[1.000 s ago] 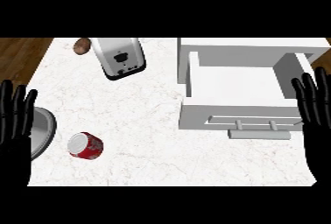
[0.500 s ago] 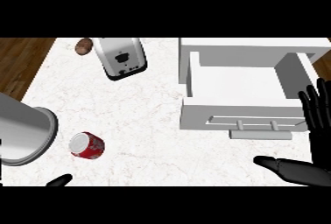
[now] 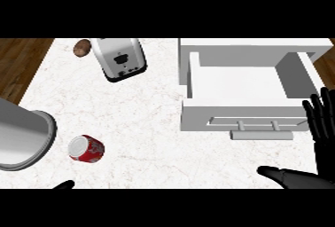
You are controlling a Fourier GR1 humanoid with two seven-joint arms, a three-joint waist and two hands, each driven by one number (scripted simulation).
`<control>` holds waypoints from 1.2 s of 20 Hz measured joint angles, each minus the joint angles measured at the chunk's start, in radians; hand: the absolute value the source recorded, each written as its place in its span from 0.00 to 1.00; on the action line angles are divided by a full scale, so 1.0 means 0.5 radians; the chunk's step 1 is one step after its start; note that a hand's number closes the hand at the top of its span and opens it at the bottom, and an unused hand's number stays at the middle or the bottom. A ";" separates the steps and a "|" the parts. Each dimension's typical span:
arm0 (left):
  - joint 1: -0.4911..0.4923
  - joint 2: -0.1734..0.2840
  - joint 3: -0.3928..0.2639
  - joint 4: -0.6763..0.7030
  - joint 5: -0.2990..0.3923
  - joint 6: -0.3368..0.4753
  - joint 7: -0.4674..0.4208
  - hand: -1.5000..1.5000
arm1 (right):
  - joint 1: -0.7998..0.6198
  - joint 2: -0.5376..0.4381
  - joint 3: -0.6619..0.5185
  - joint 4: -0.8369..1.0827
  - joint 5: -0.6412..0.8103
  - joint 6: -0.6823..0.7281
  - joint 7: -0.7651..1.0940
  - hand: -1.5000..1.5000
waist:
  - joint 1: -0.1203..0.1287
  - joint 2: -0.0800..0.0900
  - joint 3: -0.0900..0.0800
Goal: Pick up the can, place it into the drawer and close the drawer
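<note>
The red can (image 3: pixel 86 148) sits on the white marbled counter (image 3: pixel 131 115) at the lower left, standing upright with its silver top showing, in just the same spot as a moment ago, and nothing is touching it. Just to its left a big grey cylinder fills the edge of the view, sitting where it was half a second back. Only a black tip of the left hand (image 3: pixel 64 185) pokes up at the bottom edge below the can, so whether those fingers are spread or curled cannot be told. Over on the right, the white drawer (image 3: pixel 245 91) stands pulled open, its handle (image 3: pixel 262 134) facing the near side, unmoved. The right hand (image 3: pixel 321 133) shows at the right edge beside the drawer front, fingers straight and slightly fanned, thumb stretched out along the bottom, holding nothing; it has barely shifted. At the back of the counter a silver toaster (image 3: pixel 119 59) lies at a slant, with a brown potato (image 3: pixel 82 48) just beside it, both where they were.
</note>
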 measured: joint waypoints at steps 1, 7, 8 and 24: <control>-0.023 0.005 0.031 0.032 0.024 -0.009 -0.001 0.00 | -0.018 -0.011 -0.021 -0.001 -0.019 0.006 0.015 0.00 | -0.001 0.000 0.000; -0.080 0.000 -0.048 0.215 0.010 0.068 -0.032 0.00 | -0.007 -0.024 -0.083 0.041 -0.062 0.051 -0.051 0.00 | -0.003 0.001 0.000; -0.108 0.000 -0.049 0.275 0.015 0.087 -0.052 0.00 | 0.022 -0.015 -0.076 0.009 -0.065 0.055 -0.045 0.00 | -0.005 0.001 0.000; -0.127 -0.001 -0.167 1.169 0.431 0.419 -0.854 0.00 | 0.115 -0.041 -0.197 -0.160 -0.145 0.130 0.021 0.00 | -0.006 0.000 -0.001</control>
